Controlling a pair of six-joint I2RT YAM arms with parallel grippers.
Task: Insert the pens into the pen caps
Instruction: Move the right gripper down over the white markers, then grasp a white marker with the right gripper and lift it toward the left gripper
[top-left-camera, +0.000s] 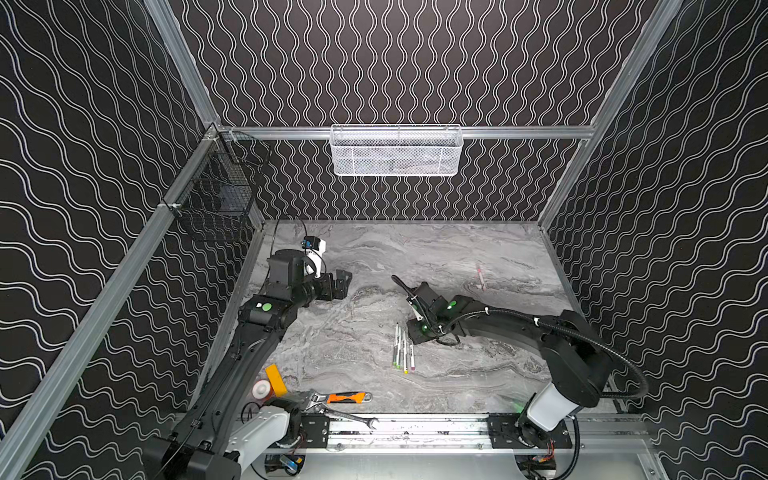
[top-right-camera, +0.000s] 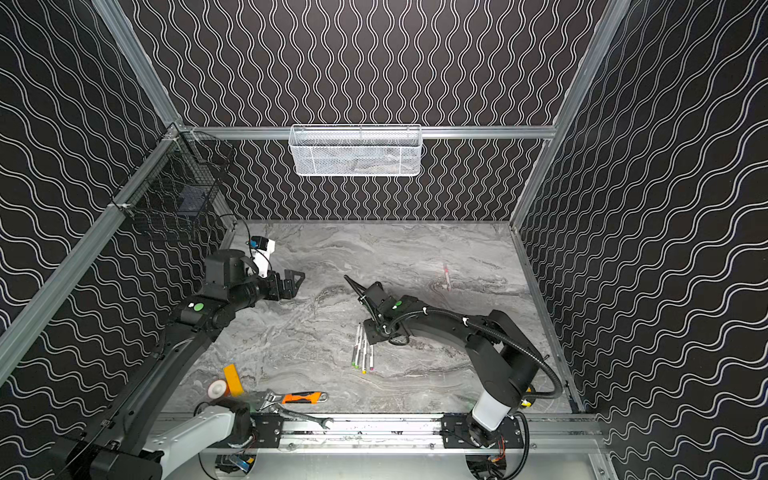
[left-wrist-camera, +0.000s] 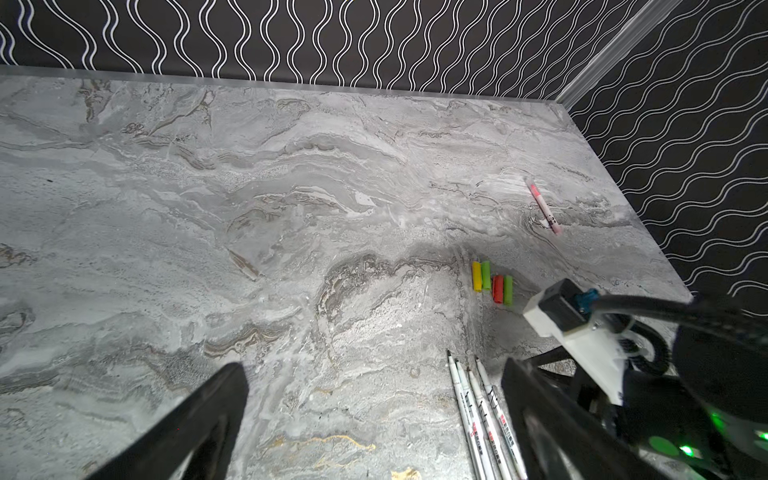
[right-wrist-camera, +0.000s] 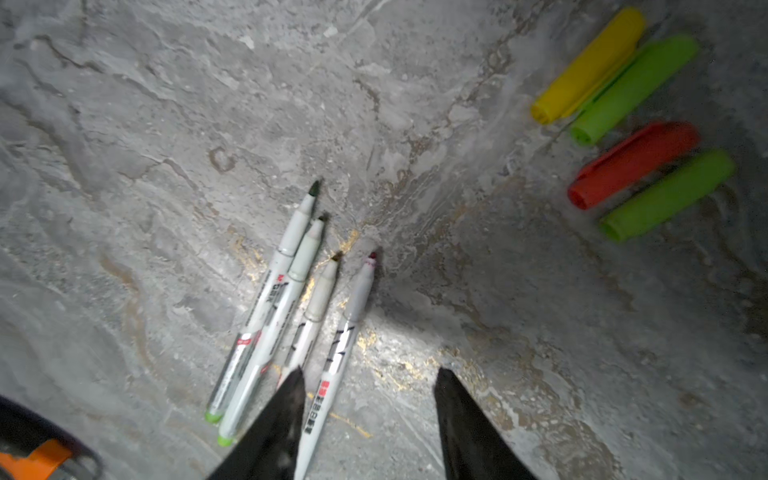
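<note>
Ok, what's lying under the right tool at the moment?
The right tool hangs open over the red-tipped pen, which lies between its jaws on the table. One finger covers the rear of the neighbouring pen, so that end cannot be seen.

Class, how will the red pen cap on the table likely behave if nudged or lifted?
The red pen cap is a short cylinder lying on its side, so it would probably roll. It looks smooth and hollow: likely light, perhaps slippery. A green cap lies beside it and may shift too.
</note>
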